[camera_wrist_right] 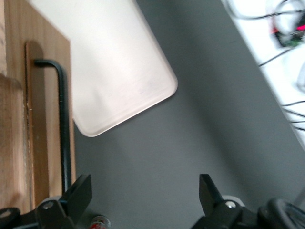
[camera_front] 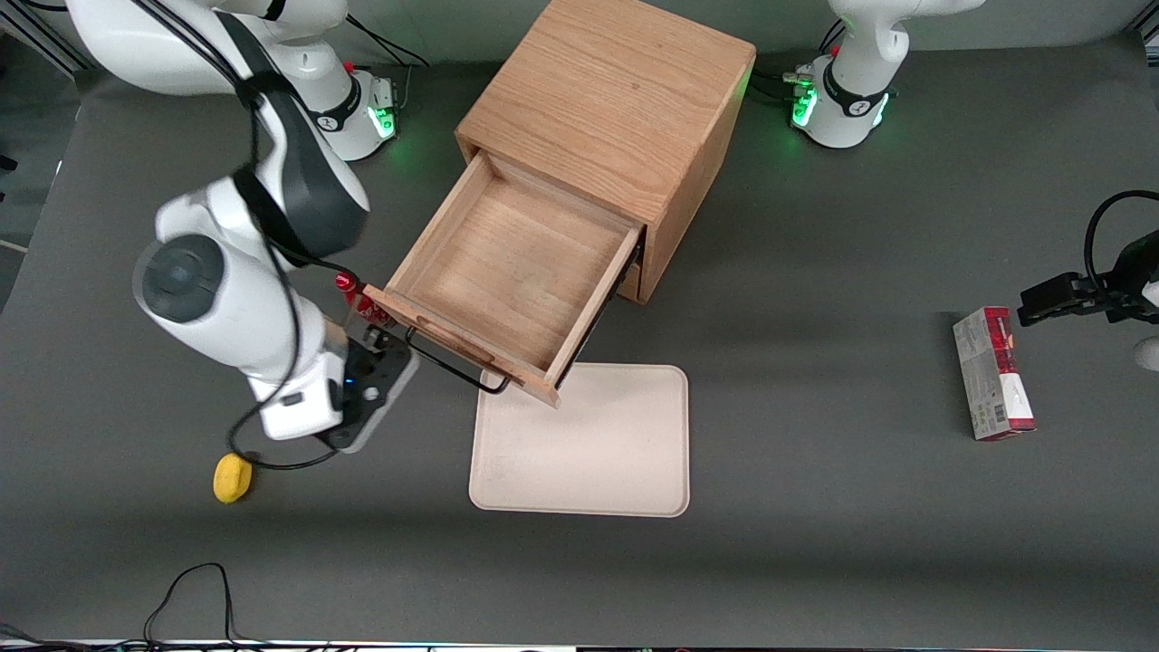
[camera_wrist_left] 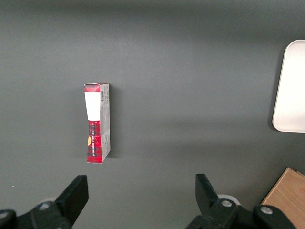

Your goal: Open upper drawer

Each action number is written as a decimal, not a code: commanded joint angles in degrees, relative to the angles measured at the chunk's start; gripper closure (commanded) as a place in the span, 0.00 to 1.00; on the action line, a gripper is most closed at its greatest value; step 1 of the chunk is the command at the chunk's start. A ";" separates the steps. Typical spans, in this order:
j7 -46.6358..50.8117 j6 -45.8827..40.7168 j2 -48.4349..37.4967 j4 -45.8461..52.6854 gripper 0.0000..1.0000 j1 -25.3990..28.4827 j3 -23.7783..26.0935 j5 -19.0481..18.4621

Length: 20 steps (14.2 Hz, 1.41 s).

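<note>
The upper drawer (camera_front: 521, 272) stands pulled well out of the wooden cabinet (camera_front: 616, 100), its bare oak floor in plain sight and its front corner overhanging the beige tray (camera_front: 589, 453) on the bench (camera_front: 815, 362). The pincer (camera_front: 385, 349) sits at the working arm's end of the black wire handle (camera_front: 453, 364), fingers (camera_wrist_right: 78, 195) spread wide, gripping nothing. A yellow object (camera_front: 232, 477) lies near the arm, nearer the front camera. A red-and-white carton (camera_front: 993, 373) rests toward the parked arm's end.
</note>
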 commanded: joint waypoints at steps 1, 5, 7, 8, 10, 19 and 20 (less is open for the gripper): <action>4.22 -1.93 -1.32 4.57 0.00 -0.97 -1.76 6.82; 10.52 -8.69 -11.23 -2.95 0.00 -1.06 -11.33 10.65; 22.81 -9.05 -19.84 -13.47 0.00 -0.97 -13.71 10.22; 28.00 -8.27 -24.49 -19.53 0.00 -1.06 -14.42 10.04; 33.14 -7.64 -31.54 -28.34 0.00 -1.15 -17.40 9.86; 40.71 -12.30 -42.21 -37.62 0.00 -2.21 -18.91 4.24; 40.71 -12.91 -41.77 -37.00 0.00 -2.21 -18.82 4.15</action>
